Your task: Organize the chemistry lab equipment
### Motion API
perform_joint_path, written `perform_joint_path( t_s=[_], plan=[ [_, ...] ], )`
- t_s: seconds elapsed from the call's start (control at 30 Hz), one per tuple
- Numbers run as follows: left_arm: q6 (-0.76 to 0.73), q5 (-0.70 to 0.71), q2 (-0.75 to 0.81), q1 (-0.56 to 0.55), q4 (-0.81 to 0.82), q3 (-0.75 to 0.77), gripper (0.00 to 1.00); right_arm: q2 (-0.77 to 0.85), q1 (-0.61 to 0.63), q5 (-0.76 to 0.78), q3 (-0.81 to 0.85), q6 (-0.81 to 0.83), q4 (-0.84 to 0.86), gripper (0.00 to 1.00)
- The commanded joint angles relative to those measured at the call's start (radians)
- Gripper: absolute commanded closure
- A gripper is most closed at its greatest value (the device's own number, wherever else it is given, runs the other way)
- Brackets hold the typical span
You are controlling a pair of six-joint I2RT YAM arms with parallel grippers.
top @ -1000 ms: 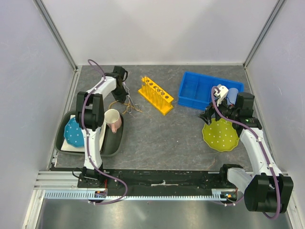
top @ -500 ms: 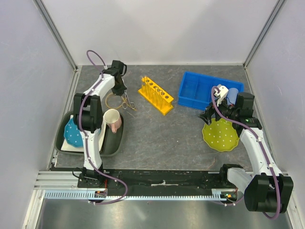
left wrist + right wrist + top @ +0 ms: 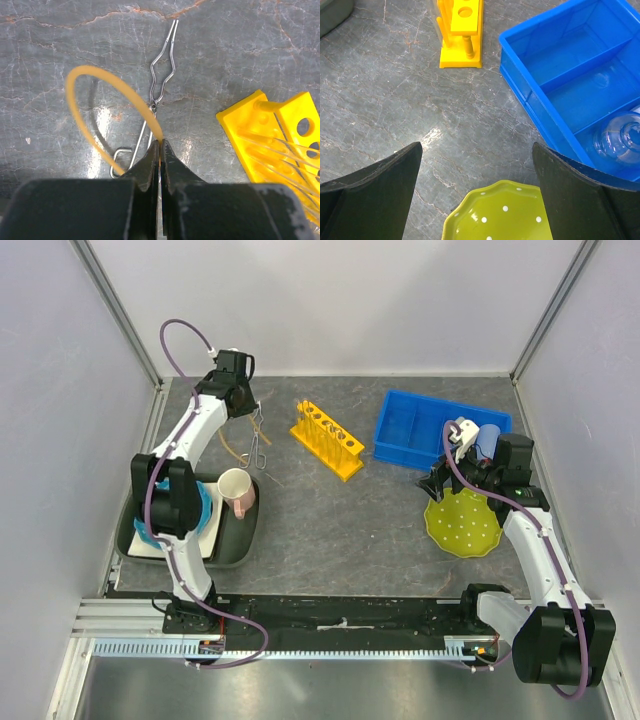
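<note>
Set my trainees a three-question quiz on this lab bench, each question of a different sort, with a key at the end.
1. True or false: the right gripper has its jaws shut.
2. Multiple choice: how does the left gripper stand to the tan rubber loop? A. jaws wide apart, clear of it. B. jaws shut on it. C. nowhere near it.
3. Short answer: which container holds the clear glass flask?

Key: 1. False, its jaws stand wide open. 2. B. 3. The blue bin.
</note>
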State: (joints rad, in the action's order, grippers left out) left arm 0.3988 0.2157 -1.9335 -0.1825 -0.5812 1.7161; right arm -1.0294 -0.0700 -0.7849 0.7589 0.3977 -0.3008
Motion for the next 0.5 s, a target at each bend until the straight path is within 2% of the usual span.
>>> perform_joint_path(
  t_s=[0.0, 0.17, 0.47],
  plan=[
    [-0.084, -0.019, 0.080, 0.000, 0.057, -0.039, 0.98, -0.006, -0.002, -0.001, -0.001, 0.015, 0.019, 0.02],
    [-0.130, -0.096, 0.210, 0.000, 0.144, -0.117, 0.98, -0.006, -0.002, -0.001, -0.001, 0.018, 0.019, 0.02],
    [-0.224, -0.422, 0.586, -0.008, 0.271, -0.410, 0.98, 0.000, -0.004, -0.042, -0.009, 0.030, 0.017, 0.02]
  ],
)
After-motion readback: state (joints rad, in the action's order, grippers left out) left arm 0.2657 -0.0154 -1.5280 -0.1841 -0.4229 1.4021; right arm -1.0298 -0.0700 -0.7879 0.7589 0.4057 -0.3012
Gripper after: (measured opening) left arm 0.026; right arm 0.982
